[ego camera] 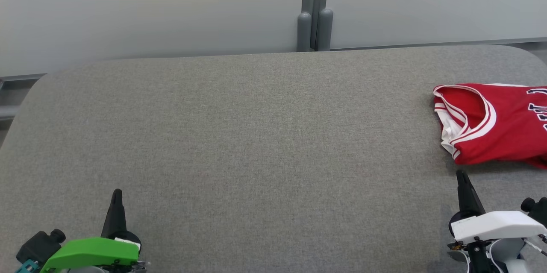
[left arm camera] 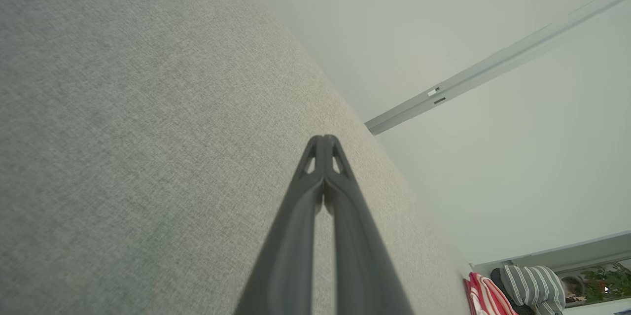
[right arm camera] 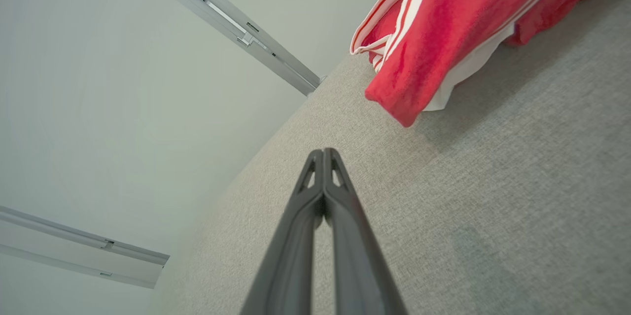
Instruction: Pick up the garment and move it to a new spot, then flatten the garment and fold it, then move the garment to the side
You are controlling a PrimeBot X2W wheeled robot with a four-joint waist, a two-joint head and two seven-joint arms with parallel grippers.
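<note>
The garment (ego camera: pixel 491 123) is a red sleeveless jersey with white trim, folded into a compact bundle at the right edge of the grey table (ego camera: pixel 256 145); part of it runs off the head view. The right wrist view shows the garment (right arm camera: pixel 443 24) ahead and to the right of my fingers. My right gripper (ego camera: pixel 462 175) (right arm camera: pixel 323 151) is shut and empty, hovering just short of the jersey's near edge. At the lower left my left gripper (ego camera: pixel 116 192) (left arm camera: pixel 324 138) is shut too, empty, far from the jersey. A sliver of the garment (left arm camera: pixel 485 295) shows in the left wrist view.
A pale wall with a grey post (ego camera: pixel 315 12) stands behind the table's far edge. The table's rounded corners lie at back left and back right. A person in a striped shirt is beyond the jersey in the left wrist view.
</note>
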